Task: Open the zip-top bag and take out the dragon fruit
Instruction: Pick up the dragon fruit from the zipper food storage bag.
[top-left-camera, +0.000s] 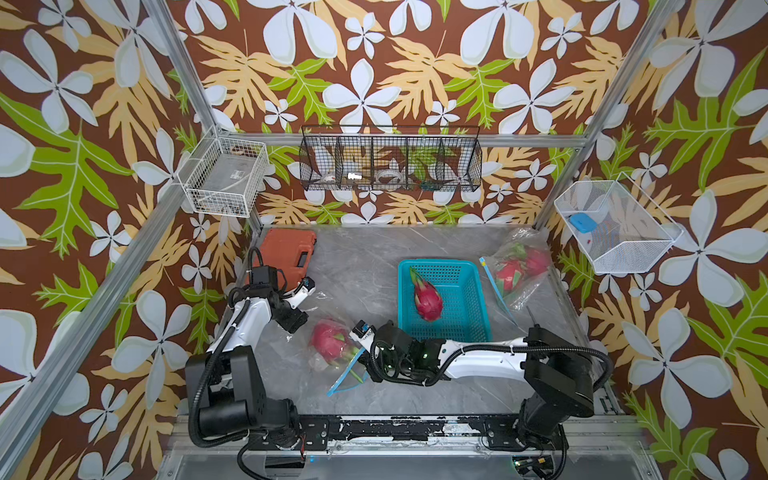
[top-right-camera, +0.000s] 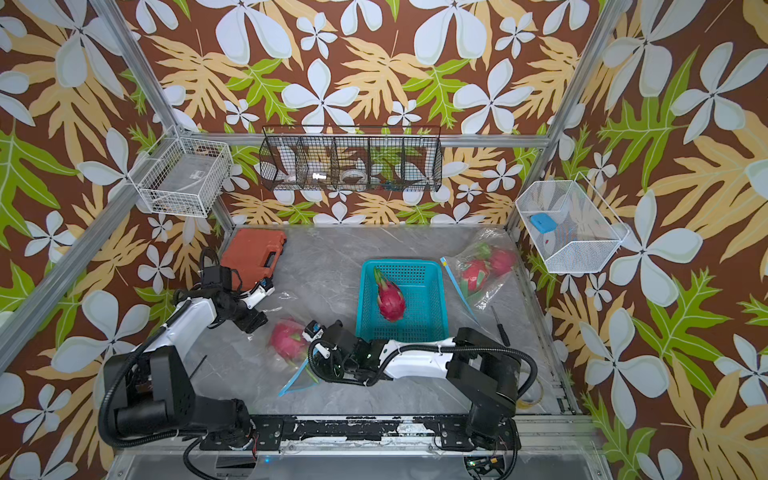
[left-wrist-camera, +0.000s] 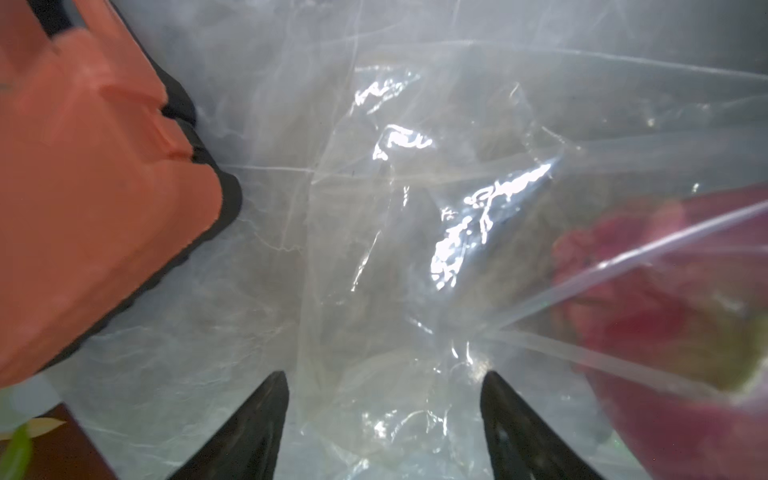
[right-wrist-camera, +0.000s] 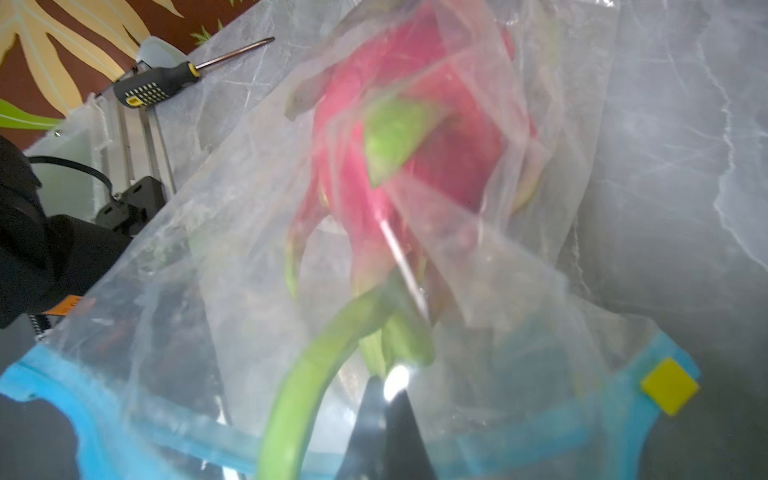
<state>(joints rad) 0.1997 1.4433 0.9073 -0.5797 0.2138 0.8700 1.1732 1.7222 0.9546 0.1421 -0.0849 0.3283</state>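
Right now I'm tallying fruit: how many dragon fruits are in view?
4: one in the teal basket, one in the near zip-top bag, two in the far bag; more may hide there.

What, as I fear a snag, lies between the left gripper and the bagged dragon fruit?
Only clear film of the zip-top bag, seen in the left wrist view: it spreads from the left gripper's open fingers to the dragon fruit.

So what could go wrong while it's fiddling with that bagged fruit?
The right end effector is shut at the zip-top bag's blue mouth, apparently pinching film or a green scale; pulling might tear either. The left end effector stands open over the bag's other end, so the bag and its dragon fruit may simply drag along.
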